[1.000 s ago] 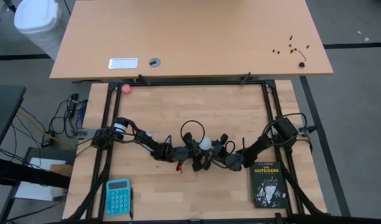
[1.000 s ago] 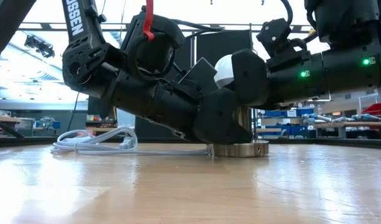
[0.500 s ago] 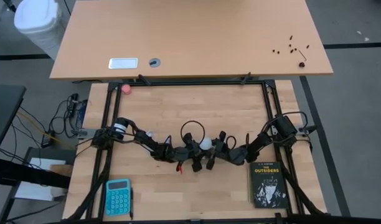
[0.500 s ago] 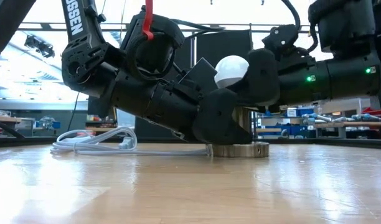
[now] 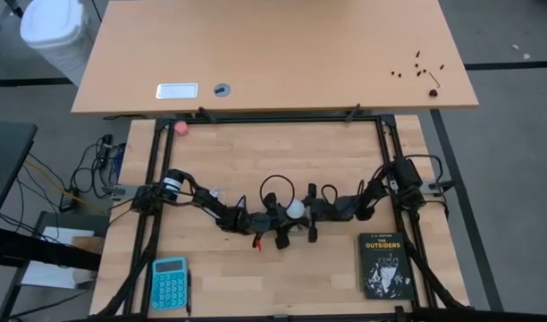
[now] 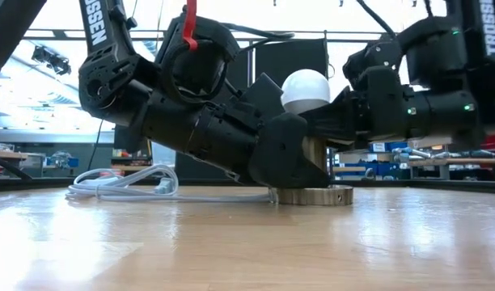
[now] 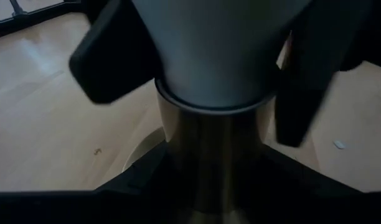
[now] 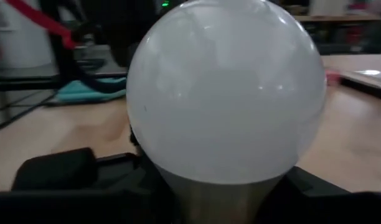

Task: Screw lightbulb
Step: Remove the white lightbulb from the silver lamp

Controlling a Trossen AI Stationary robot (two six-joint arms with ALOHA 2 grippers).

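Observation:
The white lightbulb (image 6: 306, 87) stands upright on the metal socket (image 6: 314, 194), whose round base rests flat on the table near its middle. My left gripper (image 6: 292, 158) reaches in from the table's left and is shut on the socket's upright stem below the bulb. From the table's right, my right gripper (image 5: 307, 212) lies level and is shut on the bulb's tapering neck under the globe (image 8: 225, 87). The socket's white cord (image 6: 122, 184) lies coiled on the table behind. My left gripper pinches the socket's metal stem (image 7: 209, 155) between its two fingers, just above the base disc. It comes slanting down from the table's left. The socket stands upright with its base on the table. My right gripper has the bulb's grey neck (image 7: 215, 56) between its two fingers (image 7: 109, 62), one on each side, just below the globe. The fingers come level from the table's right. The bulb stands upright in the socket, globe up.
A black book (image 5: 383, 264) lies near the front right, and a blue calculator (image 5: 169, 282) near the front left. A small pink ball (image 5: 180, 128) sits at the far left. The black frame rails (image 5: 282, 117) border the work area.
My right gripper has swung around the bulb from its near side toward the table's far edge, staying level at the bulb's neck, so the globe now shows fully in the low view. The left gripper and the socket have kept still.

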